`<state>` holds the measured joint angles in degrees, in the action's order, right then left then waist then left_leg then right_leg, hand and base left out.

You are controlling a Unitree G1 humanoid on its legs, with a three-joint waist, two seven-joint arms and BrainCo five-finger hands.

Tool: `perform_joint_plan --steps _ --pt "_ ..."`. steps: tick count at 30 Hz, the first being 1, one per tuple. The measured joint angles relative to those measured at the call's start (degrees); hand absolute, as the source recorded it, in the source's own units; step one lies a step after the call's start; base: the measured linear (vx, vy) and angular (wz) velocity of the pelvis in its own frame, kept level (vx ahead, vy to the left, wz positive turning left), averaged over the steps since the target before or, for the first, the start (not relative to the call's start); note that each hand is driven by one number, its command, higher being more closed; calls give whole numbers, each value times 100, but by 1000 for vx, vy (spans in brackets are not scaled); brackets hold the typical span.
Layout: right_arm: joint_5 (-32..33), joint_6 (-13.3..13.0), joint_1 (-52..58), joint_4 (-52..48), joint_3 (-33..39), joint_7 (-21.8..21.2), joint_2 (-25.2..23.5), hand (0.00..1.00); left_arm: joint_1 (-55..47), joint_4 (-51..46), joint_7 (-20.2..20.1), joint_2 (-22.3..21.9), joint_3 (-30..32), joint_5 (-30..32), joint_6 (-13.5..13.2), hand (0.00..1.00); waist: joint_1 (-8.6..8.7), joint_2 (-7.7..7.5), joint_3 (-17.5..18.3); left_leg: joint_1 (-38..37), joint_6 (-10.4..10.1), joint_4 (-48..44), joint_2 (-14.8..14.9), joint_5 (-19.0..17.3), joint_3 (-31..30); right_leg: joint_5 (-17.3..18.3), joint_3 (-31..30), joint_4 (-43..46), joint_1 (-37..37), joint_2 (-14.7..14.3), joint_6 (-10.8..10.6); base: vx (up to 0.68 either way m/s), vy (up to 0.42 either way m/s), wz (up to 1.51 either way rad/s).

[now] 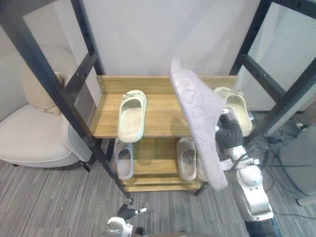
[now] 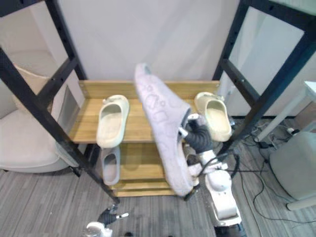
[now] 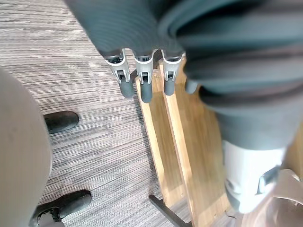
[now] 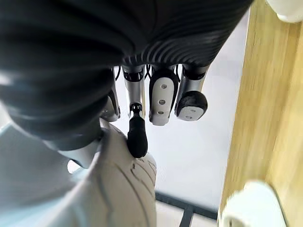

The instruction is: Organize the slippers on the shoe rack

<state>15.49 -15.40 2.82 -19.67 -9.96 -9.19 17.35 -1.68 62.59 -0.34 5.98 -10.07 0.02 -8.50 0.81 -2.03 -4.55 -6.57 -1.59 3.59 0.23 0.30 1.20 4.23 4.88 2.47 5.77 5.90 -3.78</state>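
White wall, grey carpet, wooden shoe rack (image 1: pixel 160 116). Right robot hand (image 2: pixel 196 134) clamps one rim of a grey slipper (image 2: pixel 160 128), held aloft and steeply tilted before the top shelf; left robot hand (image 3: pixel 142 80) hangs open, low. Risk: the edge grip may slip, or the long sole may knock the cream slipper (image 2: pixel 215 114) at the shelf's right edge.

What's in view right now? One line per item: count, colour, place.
shoe rack: one, light wood, centre, against the white wall
cream slippers: two, cream, top shelf, one left of centre, one at the right end
grey slippers: two, grey, lower shelf, one left, one right
held slipper: one, pale grey, raised in front of the rack
black frame: one, black, bars on both sides of the rack
armchair: one, cream, left of the rack
feet: two, black, the robot's, on the carpet
carpet: grey, striped, floor
right hand: gripping the held slipper
left hand: fingers straight, holding nothing, low before the rack
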Motion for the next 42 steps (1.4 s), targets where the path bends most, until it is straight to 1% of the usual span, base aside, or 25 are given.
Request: perform_joint_plan --steps 1,5,7,8,10,13,15,16,18,20,21,22,24,26,27,28,29,31,32,33,34,36,37,38,42 --pt "31 1 21 0 -56 -21 27 100 2 3 0 0 -3 1 0 0 0 2 3 -2 -4 -2 1 -3 0 1 -1 -6 0 0 -1 -52 -6 -1" --pt "82 41 253 82 -880 -466 503 100 2 65 -17 14 -115 29 -77 0 -10 28 53 -19 -24 -45 5 -17 -5 -17 2 -74 75 -3 -19 -29 -4 0" --pt "72 98 301 575 -1337 -715 646 100 4 119 -54 17 -136 50 -108 0 -15 53 69 -73 -36 -75 7 -26 -22 -21 27 -86 161 -4 -20 -36 -15 6" --pt "37 192 307 963 -1495 -771 659 100 6 119 -124 45 -243 73 -121 0 -35 72 66 -65 -36 -76 7 -24 -60 -22 67 -85 173 -4 -19 -39 -17 10" --pt "16 258 319 1216 -1612 -775 721 100 13 119 -126 54 -249 86 -120 0 -64 100 39 -36 -33 -80 3 -18 -123 -20 123 -74 176 -4 -19 -43 -20 18" --pt "-22 266 239 1405 -1691 -742 784 100 75 113 -122 123 -301 83 -123 0 -105 112 -111 330 -44 -377 -11 -33 -261 58 246 255 -109 25 8 -49 -19 30" --pt "-320 235 -291 1548 -1709 -507 786 100 443 77 -101 226 -291 -30 -131 0 -144 124 -765 1142 -78 -1393 -41 -280 -448 380 401 1226 -783 100 73 -166 -26 41" --pt "-370 226 -413 1602 -1709 -474 785 100 509 53 -101 235 -287 -38 -131 0 -145 143 -872 1309 -86 -1574 -44 -333 -491 424 412 1385 -908 106 86 -256 -43 32" --pt "-670 225 -1236 2020 -1672 -124 787 100 985 -68 -74 230 -285 -256 -212 0 -174 283 -1566 2379 -149 -2734 -80 -607 -600 763 512 2516 -1868 164 177 -369 -30 33" --pt "-715 237 -1445 2119 -1607 27 784 100 1135 -145 -2 229 -283 -326 -233 0 -177 327 -1765 2754 -169 -3095 -92 -720 -661 927 574 2908 -2209 220 198 -309 -7 26" --pt "-859 236 -1606 2129 -1486 206 778 100 1269 -258 60 227 -247 -495 -258 0 -266 360 -1939 3132 -219 -3449 -92 -842 -681 1118 567 3310 -2594 279 214 -351 -3 7" --pt "-885 238 -1747 2117 -1421 365 754 100 1359 -359 147 217 -186 -596 -272 0 -308 354 -2005 3512 -247 -3713 -78 -881 -675 1204 561 3647 -3002 320 224 -280 -1 4" --pt "-892 237 -1864 2062 -1329 475 738 100 1441 -446 183 184 -73 -682 -290 0 -318 358 -2074 3860 -267 -3952 -70 -899 -677 1245 551 3919 -3348 333 250 -193 -3 1" --pt "-1052 231 -2073 1952 -1081 797 736 100 1563 -736 305 116 209 -732 -333 0 -332 354 -2192 4556 -299 -4553 -71 -1024 -647 1408 532 4570 -4053 432 281 -209 7 0" --pt "-1075 231 -2083 1924 -1040 823 735 100 1580 -762 316 101 238 -743 -336 0 -338 359 -2200 4639 -300 -4637 -70 -1044 -644 1433 528 4654 -4133 444 290 -166 11 -2" --pt "-1105 210 -2089 1762 -862 998 751 100 1531 -1046 211 101 363 -845 -368 0 -388 392 -2225 4999 -286 -5017 -54 -1149 -648 1528 539 5001 -4475 465 298 -120 12 -5" --pt "-1107 201 -2095 1695 -652 1170 743 100 1384 -1362 150 20 479 -917 -445 0 -457 489 -2219 5262 -299 -5311 -37 -1259 -652 1621 542 5260 -4701 492 323 -166 24 -5" --pt "-1241 187 -2247 1649 -423 1479 741 100 1134 -1826 119 -149 754 -962 -518 0 -550 551 -2222 5652 -310 -5638 -25 -1328 -655 1720 538 5586 -5076 508 330 -126 14 1" --pt "-1321 187 -2307 1648 -369 1546 739 100 1107 -1891 145 -165 845 -1007 -526 0 -569 559 -2223 5743 -316 -5692 -21 -1336 -654 1737 535 5653 -5173 512 335 -122 -25 15" --pt "-1389 183 -2566 1643 -301 1768 724 100 1328 -1725 411 -175 1239 -1046 -479 0 -573 544 -2235 6055 -318 -5817 46 -1334 -638 1773 565 5831 -5457 532 375 -78 -22 14" --pt "-1399 183 -2575 1643 -297 1777 722 100 1337 -1711 421 -176 1254 -1044 -477 0 -572 541 -2237 6063 -318 -5824 49 -1333 -637 1774 567 5841 -5468 533 377 -120 -68 22" --pt "-1836 200 -3007 1669 -8 2205 510 100 1626 -1385 700 150 1552 -1049 -323 0 -573 190 -2444 6570 -357 -6087 150 -1317 -632 1862 618 6215 -5982 556 489 -95 -66 10" --pt "-1867 201 -3052 1674 46 2251 486 100 1647 -1346 714 170 1581 -1048 -301 0 -576 144 -2475 6614 -375 -6125 155 -1314 -634 1877 617 6267 -6030 557 494 -88 -55 3" --pt "-2033 252 -3255 1765 201 2443 458 100 1645 -1246 787 197 1687 -1054 -182 0 -603 61 -2528 6834 -407 -6282 180 -1329 -649 1935 629 6442 -6233 564 515 -84 -52 5" --pt "-2476 563 -3979 2371 463 2878 365 100 1624 -1305 801 133 1717 -1088 -113 0 -718 60 -2539 7101 -390 -6475 194 -1315 -643 2032 633 6715 -6503 615 545 -44 -24 5"
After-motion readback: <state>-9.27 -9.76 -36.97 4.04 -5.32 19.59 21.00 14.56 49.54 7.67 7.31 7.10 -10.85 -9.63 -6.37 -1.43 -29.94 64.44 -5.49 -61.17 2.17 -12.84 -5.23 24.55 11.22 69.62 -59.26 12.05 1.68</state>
